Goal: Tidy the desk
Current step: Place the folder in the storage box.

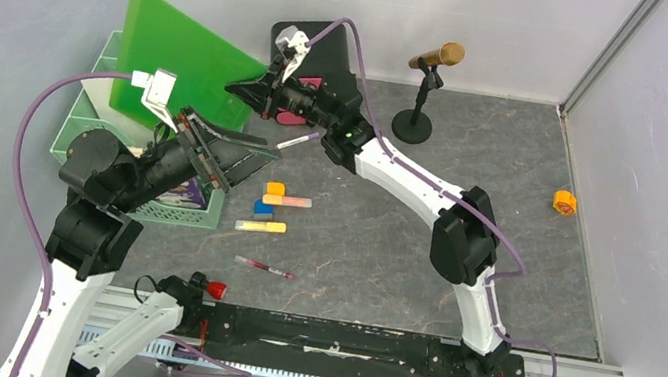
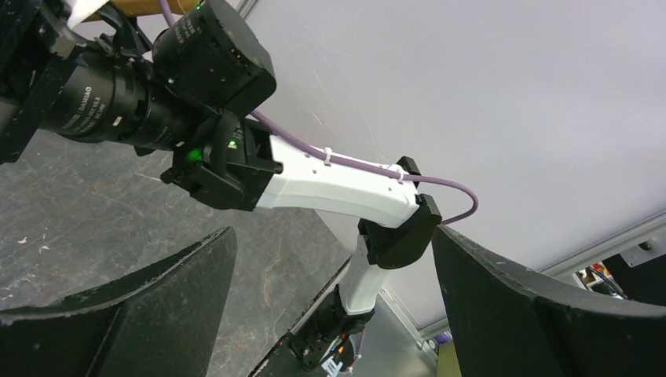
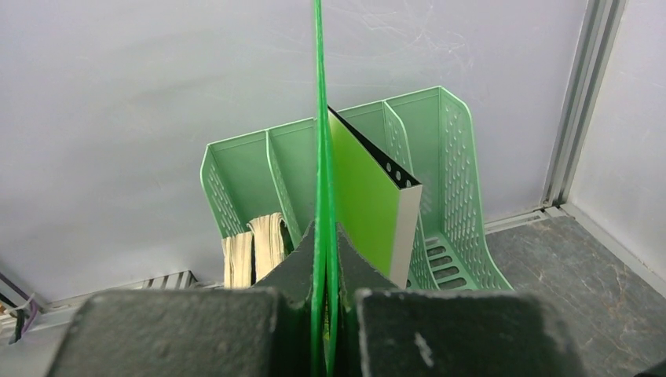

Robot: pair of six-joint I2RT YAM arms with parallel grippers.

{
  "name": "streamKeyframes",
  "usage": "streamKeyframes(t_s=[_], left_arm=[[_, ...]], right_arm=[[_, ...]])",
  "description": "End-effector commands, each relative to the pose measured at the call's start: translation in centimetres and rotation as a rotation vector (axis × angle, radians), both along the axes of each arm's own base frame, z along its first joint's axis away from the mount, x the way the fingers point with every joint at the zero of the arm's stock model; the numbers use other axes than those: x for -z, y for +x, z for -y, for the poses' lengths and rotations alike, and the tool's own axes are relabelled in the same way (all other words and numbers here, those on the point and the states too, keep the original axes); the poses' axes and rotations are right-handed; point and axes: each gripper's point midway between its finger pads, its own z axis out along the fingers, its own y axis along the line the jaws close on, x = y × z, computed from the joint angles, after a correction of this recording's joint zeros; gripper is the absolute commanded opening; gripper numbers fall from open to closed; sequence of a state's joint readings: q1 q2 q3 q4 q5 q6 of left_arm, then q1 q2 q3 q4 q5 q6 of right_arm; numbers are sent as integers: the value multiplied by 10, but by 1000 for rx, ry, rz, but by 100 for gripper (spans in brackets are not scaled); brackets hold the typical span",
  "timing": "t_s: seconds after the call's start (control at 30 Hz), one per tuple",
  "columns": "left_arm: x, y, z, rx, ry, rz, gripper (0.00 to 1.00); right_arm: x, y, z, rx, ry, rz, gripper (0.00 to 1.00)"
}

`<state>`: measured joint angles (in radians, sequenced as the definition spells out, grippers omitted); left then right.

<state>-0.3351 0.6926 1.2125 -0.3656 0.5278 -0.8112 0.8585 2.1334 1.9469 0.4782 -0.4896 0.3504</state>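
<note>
Nearest me the desk (image 1: 401, 250), spread under both arms, is far from tidy: a red pen (image 1: 264, 268), highlighters (image 1: 260, 226) and small coloured blocks (image 1: 263, 207) lie loose left of its middle. My left gripper (image 1: 249, 157) hangs above them, spread wide and empty. Farther back, my right gripper (image 3: 324, 259) is clamped on a green folder (image 1: 184, 53) held on edge over the mint file rack (image 3: 459, 157); I judge it not yet slotted.

We were looking into a robotics lab test cell dressed up as an office. Two arms, left (image 1: 84, 240) and right (image 1: 412, 179), sat bolted to a metal rail (image 1: 347, 337). Bare pale wall panels (image 1: 23, 18) in aluminium posts (image 1: 607, 50) enclosed a marbled grey desk (image 1: 380, 257). It carried props: a mint-green file rack (image 3: 451, 149), a green folder (image 1: 184, 53), highlighters (image 1: 260, 227) and a microphone (image 1: 437, 57).
</note>
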Motion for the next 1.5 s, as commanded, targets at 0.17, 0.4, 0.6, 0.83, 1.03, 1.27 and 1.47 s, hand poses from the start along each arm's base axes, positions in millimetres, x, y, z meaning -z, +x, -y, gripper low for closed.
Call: streamKeyframes(t_s=[0.17, 0.4, 0.6, 0.83, 1.03, 1.27, 1.47], left_arm=[[-16, -7, 2, 35, -6, 67, 100], [-10, -6, 4, 42, -9, 53, 100], [-4, -4, 4, 41, -8, 37, 100], [0, -4, 4, 39, -1, 36, 100], [2, -3, 4, 38, 0, 32, 100], [4, -3, 4, 36, -2, 28, 100], [7, -1, 4, 32, -5, 17, 100]], right_arm=[[-37, -4, -12, 39, 148, 174, 0], [-21, -1, -21, 84, 119, 219, 0], [-7, 5, -25, 119, 77, 237, 0], [21, 7, -32, 113, 9, 236, 0], [42, 3, -38, 98, -42, 241, 0], [68, 2, -43, 94, -113, 248, 0], [85, 0, -47, 88, -154, 229, 0]])
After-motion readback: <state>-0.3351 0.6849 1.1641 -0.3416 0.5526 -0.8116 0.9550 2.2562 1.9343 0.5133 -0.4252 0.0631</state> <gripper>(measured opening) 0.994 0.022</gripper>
